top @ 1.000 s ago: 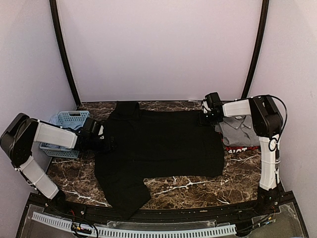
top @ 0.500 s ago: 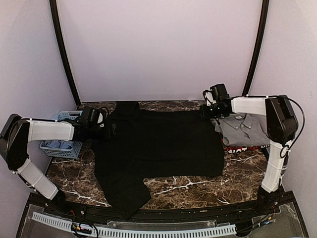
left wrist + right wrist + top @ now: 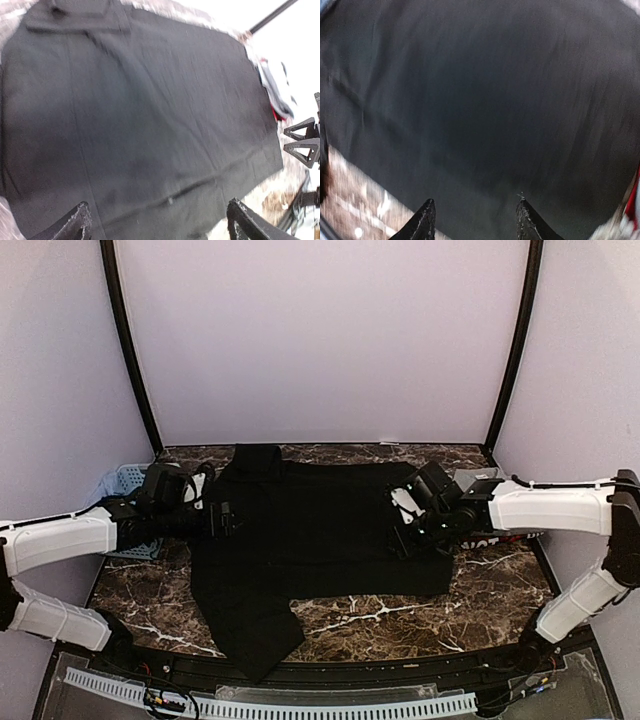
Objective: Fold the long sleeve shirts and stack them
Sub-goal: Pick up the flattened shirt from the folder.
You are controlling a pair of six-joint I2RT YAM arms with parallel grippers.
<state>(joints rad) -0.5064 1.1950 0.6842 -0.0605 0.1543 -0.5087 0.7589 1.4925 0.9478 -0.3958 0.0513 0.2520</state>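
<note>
We are holding the left tool (image 3: 222, 518) over the left side of the black shirt (image 3: 320, 530), its fingers spread wide. We are holding the right tool (image 3: 400, 523) over the shirt's right side, its fingers also apart. The shirt is lying flat across the middle of the counter (image 3: 480, 600), with one sleeve trailing toward the near edge. The grey shirt (image 3: 478, 475) is lying at the far right, and the basket (image 3: 125, 480) is sitting at the far left.

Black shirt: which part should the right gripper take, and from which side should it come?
Probably the right edge near its front corner, coming from the right. The black shirt lies spread flat, so only a free edge lets a finger slip under; the middle offers no fold. The open right gripper is nearest that edge.
</note>
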